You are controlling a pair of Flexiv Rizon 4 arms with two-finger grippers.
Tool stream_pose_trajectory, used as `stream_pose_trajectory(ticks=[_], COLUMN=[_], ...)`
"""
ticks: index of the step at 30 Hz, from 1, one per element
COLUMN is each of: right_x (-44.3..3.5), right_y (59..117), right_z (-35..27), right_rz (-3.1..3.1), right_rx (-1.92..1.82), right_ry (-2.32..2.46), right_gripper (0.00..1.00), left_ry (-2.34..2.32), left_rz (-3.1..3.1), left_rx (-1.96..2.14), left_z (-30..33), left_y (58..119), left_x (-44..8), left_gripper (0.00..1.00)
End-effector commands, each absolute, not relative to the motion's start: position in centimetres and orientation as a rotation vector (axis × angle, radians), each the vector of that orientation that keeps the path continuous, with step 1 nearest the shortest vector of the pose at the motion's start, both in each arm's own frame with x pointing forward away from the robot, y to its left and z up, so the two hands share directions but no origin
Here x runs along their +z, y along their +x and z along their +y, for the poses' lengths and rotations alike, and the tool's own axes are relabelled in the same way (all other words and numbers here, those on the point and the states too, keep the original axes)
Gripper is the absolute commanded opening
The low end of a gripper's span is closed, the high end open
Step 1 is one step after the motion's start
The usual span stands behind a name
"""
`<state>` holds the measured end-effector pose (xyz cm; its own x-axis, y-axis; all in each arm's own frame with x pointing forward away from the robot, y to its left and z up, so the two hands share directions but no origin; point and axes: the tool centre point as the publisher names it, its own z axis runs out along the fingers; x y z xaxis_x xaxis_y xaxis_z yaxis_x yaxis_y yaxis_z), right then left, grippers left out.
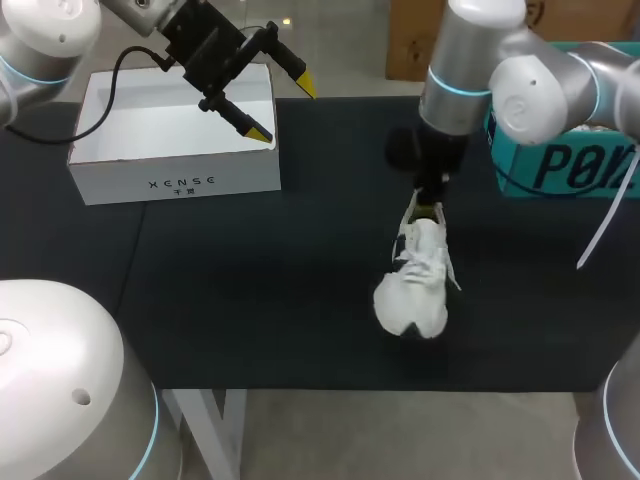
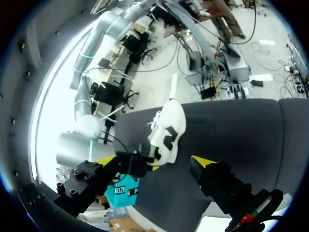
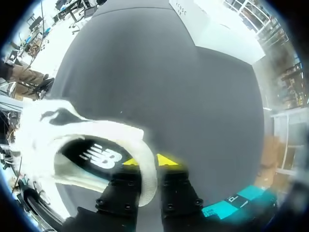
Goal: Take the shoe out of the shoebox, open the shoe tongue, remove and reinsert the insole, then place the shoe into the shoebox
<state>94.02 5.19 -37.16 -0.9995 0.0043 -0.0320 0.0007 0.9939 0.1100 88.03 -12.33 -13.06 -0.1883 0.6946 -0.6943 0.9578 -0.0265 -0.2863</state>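
A: Where's the shoe (image 1: 415, 285)?
B: Out of the shoebox (image 1: 180, 182), sitting on the mat (image 1: 250, 300) mid-table, toe toward the near edge.
A: Held how?
B: Pinched at the heel collar (image 3: 147, 174) by the right gripper (image 3: 148, 161), one finger inside and one outside. Probably anchoring it for tongue work.
A: And the left gripper (image 1: 284, 109)?
B: Hanging above the shoebox's right end, jaws wide apart, holding nothing. Aimed at the shoe, likely staged for the tongue. Can see the insole (image 3: 96, 154) seated inside.

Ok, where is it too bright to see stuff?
Left wrist view: white glare washes out the far left side, beyond the other arm; right wrist view: the shoebox glows almost blank white, and the shoe's edge does too; head view: even light, no glare on the black table.
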Motion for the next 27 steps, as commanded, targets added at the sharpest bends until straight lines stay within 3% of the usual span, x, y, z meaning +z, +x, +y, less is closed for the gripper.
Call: stream_pose_trajectory(ticks=[1, 11, 27], right_x=[-36.1, -32.5, -16.6], right_y=[93.2, 93.6, 98.2], right_z=[4.9, 4.4, 0.7], right_rz=[3.081, 3.006, 2.762], right_rx=[0.155, 0.087, -0.035], right_ry=[0.003, 0.051, 0.175], right_gripper=[0.00, 0.00, 0.00], left_ry=[1.738, 1.738, 1.738], left_rz=[1.912, 1.912, 1.912], left_rx=[-1.052, -1.052, -1.052], left_z=[-12.3, -12.3, -12.3], left_y=[88.1, 88.1, 88.1], left_x=[-13.0, -13.0, -13.0], left_gripper=[1.00, 1.00, 1.00])
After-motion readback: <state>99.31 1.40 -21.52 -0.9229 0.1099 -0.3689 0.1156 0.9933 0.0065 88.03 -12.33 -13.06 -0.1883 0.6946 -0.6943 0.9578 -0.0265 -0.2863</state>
